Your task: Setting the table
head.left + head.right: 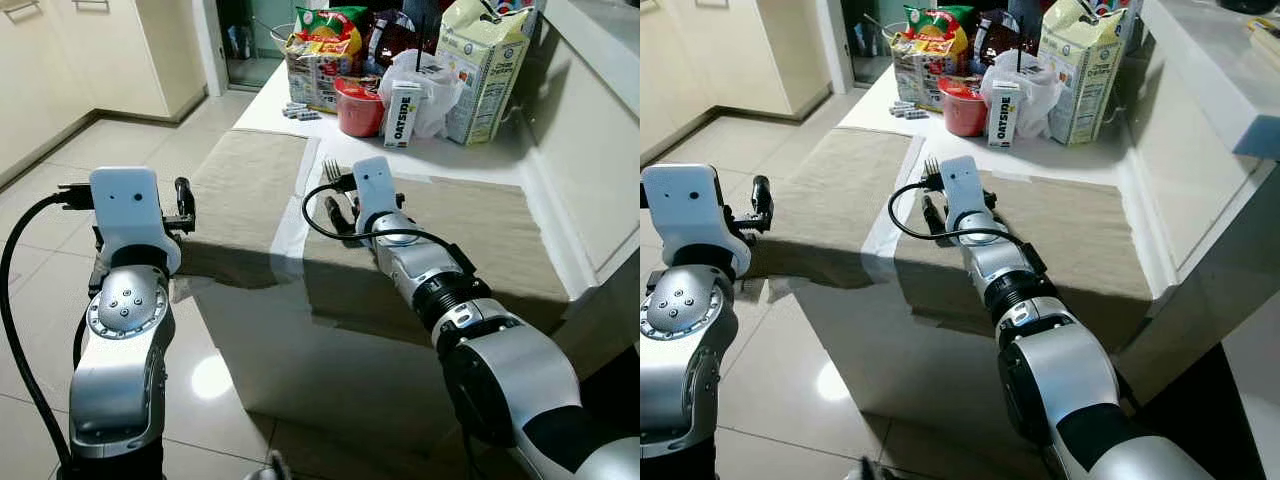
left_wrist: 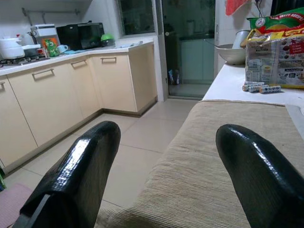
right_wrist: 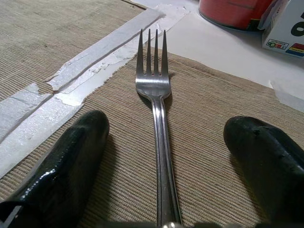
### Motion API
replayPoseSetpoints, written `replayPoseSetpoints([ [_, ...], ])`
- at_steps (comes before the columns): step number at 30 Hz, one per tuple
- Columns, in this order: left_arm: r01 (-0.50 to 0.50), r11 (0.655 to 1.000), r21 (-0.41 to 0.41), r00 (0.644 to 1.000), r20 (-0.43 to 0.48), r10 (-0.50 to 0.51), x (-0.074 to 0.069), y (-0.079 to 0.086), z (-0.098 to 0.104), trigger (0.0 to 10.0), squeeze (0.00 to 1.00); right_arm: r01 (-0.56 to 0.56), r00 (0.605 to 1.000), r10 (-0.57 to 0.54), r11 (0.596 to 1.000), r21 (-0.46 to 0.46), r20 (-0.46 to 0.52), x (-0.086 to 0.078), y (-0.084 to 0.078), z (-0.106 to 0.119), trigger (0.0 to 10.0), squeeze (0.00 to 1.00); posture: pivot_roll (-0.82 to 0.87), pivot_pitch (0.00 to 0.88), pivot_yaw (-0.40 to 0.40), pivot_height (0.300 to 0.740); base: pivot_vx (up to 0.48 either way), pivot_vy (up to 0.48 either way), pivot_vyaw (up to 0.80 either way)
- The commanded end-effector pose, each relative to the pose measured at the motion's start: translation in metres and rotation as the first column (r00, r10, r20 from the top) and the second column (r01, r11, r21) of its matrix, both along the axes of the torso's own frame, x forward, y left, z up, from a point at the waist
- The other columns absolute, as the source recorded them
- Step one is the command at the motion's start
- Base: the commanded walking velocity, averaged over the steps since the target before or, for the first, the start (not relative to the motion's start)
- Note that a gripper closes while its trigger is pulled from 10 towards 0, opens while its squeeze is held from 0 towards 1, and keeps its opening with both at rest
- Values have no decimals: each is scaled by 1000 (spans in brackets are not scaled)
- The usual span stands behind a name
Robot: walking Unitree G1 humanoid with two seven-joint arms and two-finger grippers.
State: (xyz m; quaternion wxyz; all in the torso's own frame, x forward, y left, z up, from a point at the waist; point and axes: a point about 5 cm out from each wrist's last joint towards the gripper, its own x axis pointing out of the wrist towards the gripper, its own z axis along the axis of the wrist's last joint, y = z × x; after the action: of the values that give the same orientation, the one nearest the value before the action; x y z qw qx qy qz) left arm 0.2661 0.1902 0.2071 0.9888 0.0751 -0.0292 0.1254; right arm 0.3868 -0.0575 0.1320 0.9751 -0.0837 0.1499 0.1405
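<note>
Right wrist view is showing the right gripper [image 3: 164,166] sitting low over the tan placemat [image 3: 213,123], its two black fingers [image 3: 66,156] spread wide and closing on nothing. A metal fork [image 3: 156,109] is lying flat on the mat between them, handle running back toward the wrist and tines pointing away, apart from either finger. Just beyond the tines, strips of pale tape [image 3: 95,57] are crossing the seam to a second placemat [image 1: 250,190], and farther out a red tub [image 1: 358,105] and an Oatside carton [image 1: 402,112] are standing on the white table [image 1: 265,105] among grocery bags.

As a guess, the fork is going to feel light, stiff and slick: thin polished steel lying flush on woven cloth, so the fingertips will likely be sliding off unless they pinch the narrow handle from both sides, near its middle rather than at the tines.

Off to the side, the left gripper [image 2: 166,171] is hovering at the far placemat's edge, fingers likewise wide apart and holding nothing.
</note>
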Motion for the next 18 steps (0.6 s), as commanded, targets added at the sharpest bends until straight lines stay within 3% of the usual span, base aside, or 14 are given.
replayPoseSetpoints([
  [1, 2, 1000, 1, 1000, 2, -2, 2, 1, 1, 10000, 0, 9, 967, -27, 997, -71, -252, -27, -11, -58, 6392, 0, 114, 36, 46, 740, 0, 0, 0],
  [2, 2, 1000, 1, 1000, 2, -2, 2, 1, 1, 10000, 0, 9, 967, -27, 997, -71, -252, -27, -11, -58, 6392, 0, 114, 36, 46, 740, 0, 0, 0],
  [4, -1, 1000, 2, 1000, 2, 1, 1, 2, 2, 10000, 0, 14, 960, -30, 998, -62, -278, -30, -11, -63, 0, 0, 119, 39, 45, 740, 0, 0, 0],
  [11, -6, 1000, 4, 1000, 5, 6, 1, 3, 3, 10000, 0, 8, 947, -30, 998, -68, -321, -40, -12, -77, 0, 0, 119, 39, 45, 740, 0, 0, 0],
  [18, -11, 1000, 3, 1000, 15, 11, 3, 4, 5, 10000, 0, 18, 985, -42, 990, -143, -169, -32, -15, -66, 0, 0, 120, 42, 39, 740, 0, 0, 0],
])
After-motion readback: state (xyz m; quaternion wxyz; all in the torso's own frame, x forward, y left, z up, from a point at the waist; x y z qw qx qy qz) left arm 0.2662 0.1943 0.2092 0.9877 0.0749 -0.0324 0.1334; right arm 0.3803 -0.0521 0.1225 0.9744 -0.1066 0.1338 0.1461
